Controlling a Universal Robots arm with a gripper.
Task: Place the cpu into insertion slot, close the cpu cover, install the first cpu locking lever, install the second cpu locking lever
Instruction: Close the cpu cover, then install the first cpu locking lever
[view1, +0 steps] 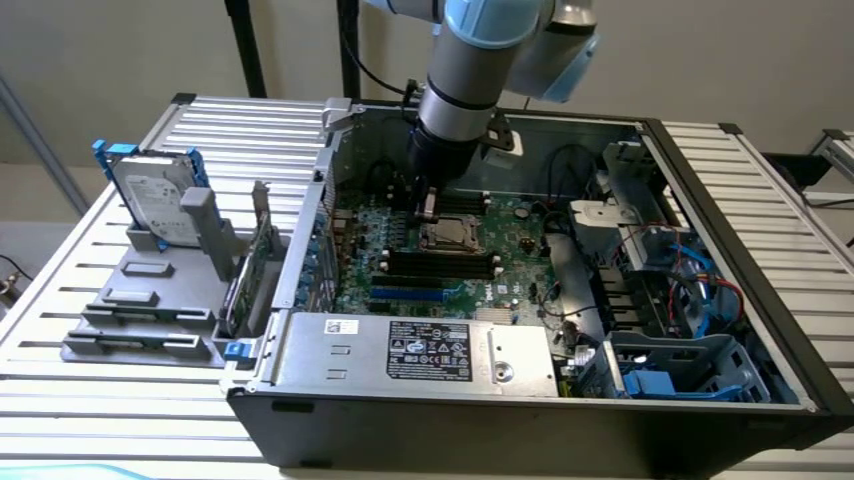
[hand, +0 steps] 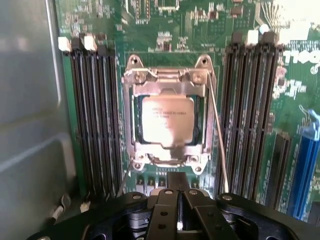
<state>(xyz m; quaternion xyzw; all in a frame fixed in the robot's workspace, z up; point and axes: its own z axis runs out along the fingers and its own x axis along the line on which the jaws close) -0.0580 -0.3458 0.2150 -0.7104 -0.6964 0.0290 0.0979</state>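
- An arm (view1: 467, 60) reaches down into an open computer case (view1: 747, 300) on a slatted table (view1: 80, 340). Its gripper (view1: 430, 205) hangs just above the motherboard (view1: 521, 240).
- The claw is pinched fully together with nothing between its fingers. In the wrist view the gripper (hand: 178, 187) sits just off one edge of the socket.
- The cpu (hand: 167, 120) lies flat in the slot (hand: 138, 125), pale face up.
- The cover (hand: 165, 77) is down flat over the chip and frames it on all four sides.
- A lever (hand: 218, 140), a thin rod, slants away from the cover on the side toward the blue slot (hand: 302, 170).
- A second lever (hand: 125, 182) juts out from the cover's corner near the gripper.
- Black memory slots (hand: 95, 120) flank the socket on both sides.
- A power supply (view1: 414, 350) fills the case's near edge.
- A hard drive (view1: 147, 190) stands in a grey rack (view1: 147, 300) at the exterior view's left.
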